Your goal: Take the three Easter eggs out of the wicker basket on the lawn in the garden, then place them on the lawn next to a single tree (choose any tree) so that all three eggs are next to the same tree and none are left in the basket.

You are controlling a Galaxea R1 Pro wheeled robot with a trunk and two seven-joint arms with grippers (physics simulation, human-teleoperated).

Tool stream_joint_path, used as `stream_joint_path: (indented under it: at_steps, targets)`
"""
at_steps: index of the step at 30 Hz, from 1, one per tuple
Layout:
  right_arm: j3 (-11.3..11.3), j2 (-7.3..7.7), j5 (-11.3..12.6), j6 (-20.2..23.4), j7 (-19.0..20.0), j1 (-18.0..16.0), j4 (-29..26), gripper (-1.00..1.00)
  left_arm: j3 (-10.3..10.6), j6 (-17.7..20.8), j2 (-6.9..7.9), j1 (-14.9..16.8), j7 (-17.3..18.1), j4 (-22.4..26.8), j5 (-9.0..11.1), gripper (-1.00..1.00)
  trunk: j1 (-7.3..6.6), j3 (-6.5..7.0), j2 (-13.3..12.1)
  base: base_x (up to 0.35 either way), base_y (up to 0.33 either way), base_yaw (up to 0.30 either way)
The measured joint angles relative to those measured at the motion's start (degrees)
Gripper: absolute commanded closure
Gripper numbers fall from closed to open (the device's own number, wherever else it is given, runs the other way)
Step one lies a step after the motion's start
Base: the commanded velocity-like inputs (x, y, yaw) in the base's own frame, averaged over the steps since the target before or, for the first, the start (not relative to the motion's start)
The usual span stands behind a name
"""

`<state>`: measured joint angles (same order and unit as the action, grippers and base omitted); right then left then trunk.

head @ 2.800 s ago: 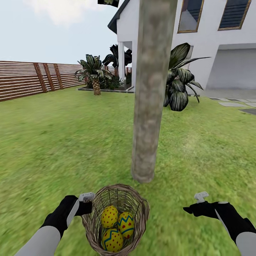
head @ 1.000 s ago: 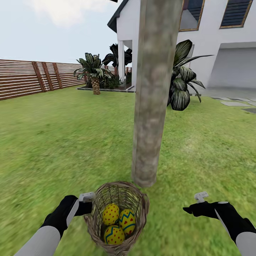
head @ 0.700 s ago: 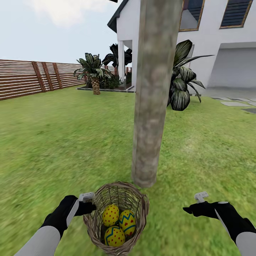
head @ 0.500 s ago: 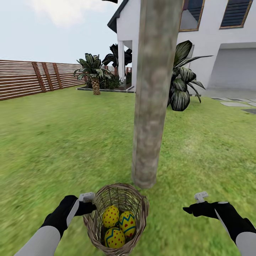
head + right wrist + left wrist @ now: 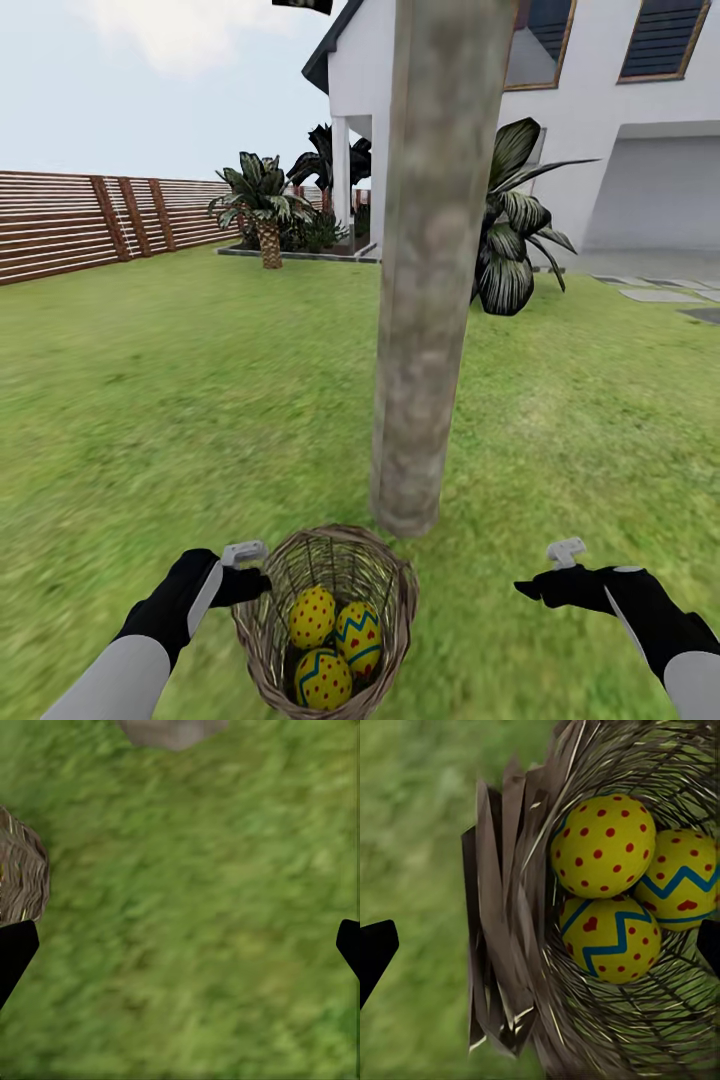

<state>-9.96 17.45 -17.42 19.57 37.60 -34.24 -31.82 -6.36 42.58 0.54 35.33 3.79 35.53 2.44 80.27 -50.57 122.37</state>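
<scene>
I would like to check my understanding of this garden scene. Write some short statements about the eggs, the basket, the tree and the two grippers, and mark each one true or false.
1. All three Easter eggs lie inside the wicker basket. True.
2. The right gripper holds one egg. False: it is empty, over bare lawn.
3. The left gripper is at the basket's rim. True.
4. The basket is far from the tree. False: it is just in front of the trunk's base.
5. One egg has only red dots, no zigzag band showing. True.
</scene>
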Motion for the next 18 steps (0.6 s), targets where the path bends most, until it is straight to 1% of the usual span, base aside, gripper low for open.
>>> stream_joint_path:
  at_steps: [3,6,9,12,14,16,18]
  targets:
    - [-0.1,0.08,0.0,-0.1,0.3,0.0,1.2,-1.0,0.0,0.1,0.0,0.0,0.0,0.9,0.0,-1.0,-0.66,0.54,-1.2,0.0,0.0,0.0]
    - [-0.3,0.09,0.6,0.0,0.7,0.0,1.8,-1.0,0.0,0.2,0.0,0.0,0.0,1.2,0.0,-1.0,-1.32,1.08,-2.4,0.0,0.0,0.0]
    - [-0.2,0.05,1.0,0.3,1.4,0.0,1.5,-1.0,0.0,0.2,0.0,0.0,0.0,1.4,0.0,-1.0,-1.98,1.62,-3.6,0.0,0.0,0.0]
    - [-0.4,0.31,1.0,0.4,1.7,0.0,1.3,-1.0,0.0,0.2,-0.02,0.0,0.0,1.5,0.0,-1.0,-2.64,2.15,-4.8,0.0,0.0,0.0]
    - [-0.3,0.27,1.0,1.1,2.4,0.0,-0.5,-1.0,0.0,0.2,-0.03,0.0,0.0,2.0,0.1,-1.0,-3.08,2.52,-5.6,0.0,0.0,0.0]
    - [-0.2,0.16,1.0,3.7,3.2,0.0,-3.2,-1.0,-0.1,0.3,-0.02,0.0,0.0,2.8,0.1,-1.0,-3.52,2.88,-6.4,0.0,0.0,0.0]
    - [0.2,0.03,0.9,9.3,3.8,0.0,-7.1,-1.0,-0.1,0.4,-0.01,0.0,0.0,3.7,0.1,-1.0,-3.96,3.24,-7.2,0.0,0.0,0.0]
